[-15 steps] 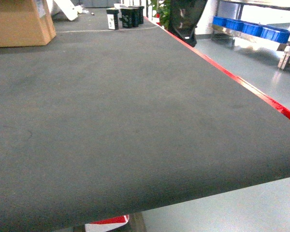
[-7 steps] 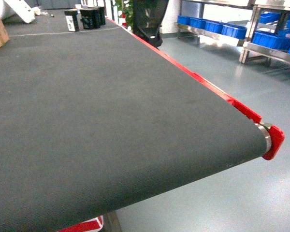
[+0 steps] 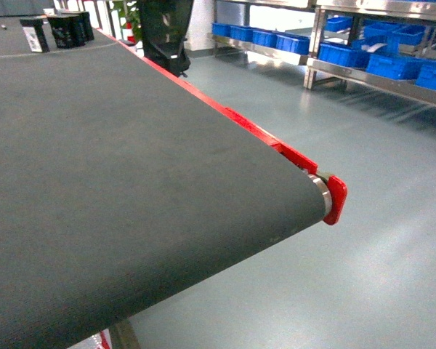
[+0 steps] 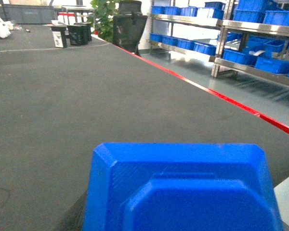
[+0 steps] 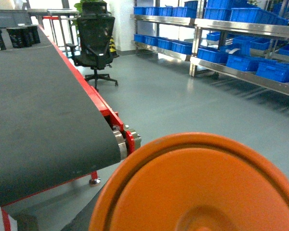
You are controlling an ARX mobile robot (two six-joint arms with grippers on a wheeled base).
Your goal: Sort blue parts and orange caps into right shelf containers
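Blue part (image 4: 183,190) fills the lower frame of the left wrist view, orange cap (image 5: 197,185) the lower right wrist view; presumably each is pinched, though neither pincer shows. Blue bins (image 3: 392,65) sit upper right, well apart; a jolt while travelling could drop either piece.

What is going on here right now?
The robot has a blue part close in front of its left wrist camera and an orange cap in front of its right one, apparently carried; the grippers themselves do not show. It is beside the end of the dark conveyor belt, with the shelves of blue bins across the floor.
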